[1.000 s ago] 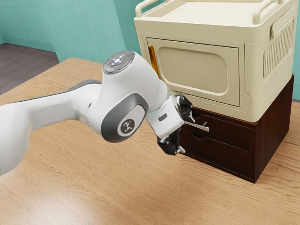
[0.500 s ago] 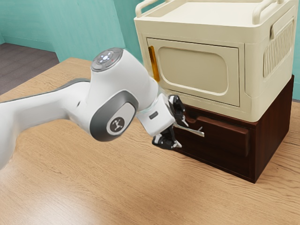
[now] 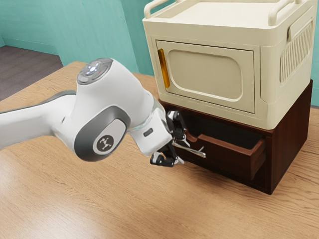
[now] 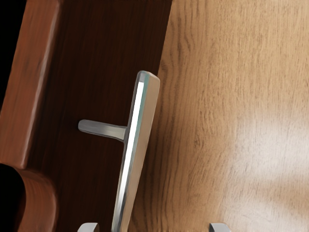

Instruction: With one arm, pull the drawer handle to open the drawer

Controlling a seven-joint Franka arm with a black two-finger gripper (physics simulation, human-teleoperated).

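One drawer stands partly out of its dark cabinet; your gripper has its fingers spread apart, with the handle lying loose between them.

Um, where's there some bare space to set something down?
Bare tabletop lies below the arm in the exterior view, and beside the dark cabinet at its lower right. The visible top of the cream unit looks free too. It's crowded around the gripper, handle and partly open drawer.
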